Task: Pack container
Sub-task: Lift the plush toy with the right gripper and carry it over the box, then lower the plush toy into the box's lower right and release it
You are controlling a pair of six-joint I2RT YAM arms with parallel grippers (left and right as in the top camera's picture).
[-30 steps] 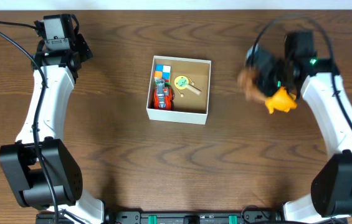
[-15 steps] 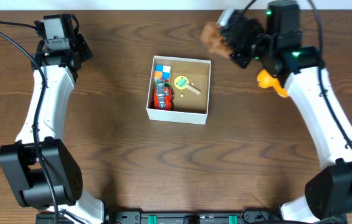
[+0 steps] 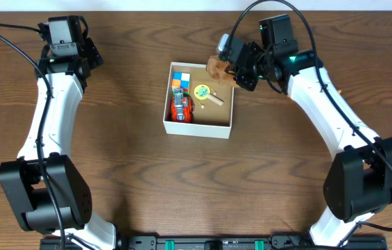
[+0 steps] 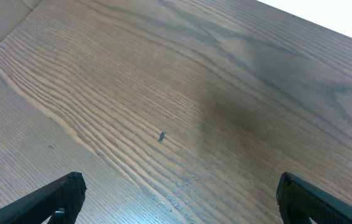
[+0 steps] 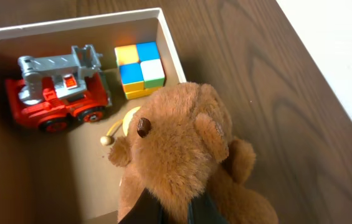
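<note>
right gripper clamped on teddy bear hanging over the far right corner of the box, release now could tip it outside; left gripper spread apart, idle.

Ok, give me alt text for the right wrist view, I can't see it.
A brown teddy bear fills the foreground, clamped in the right gripper over a corner of the container. Inside lie a red fire truck and a multicoloured cube, with a yellow toy mostly hidden behind the bear.
</note>
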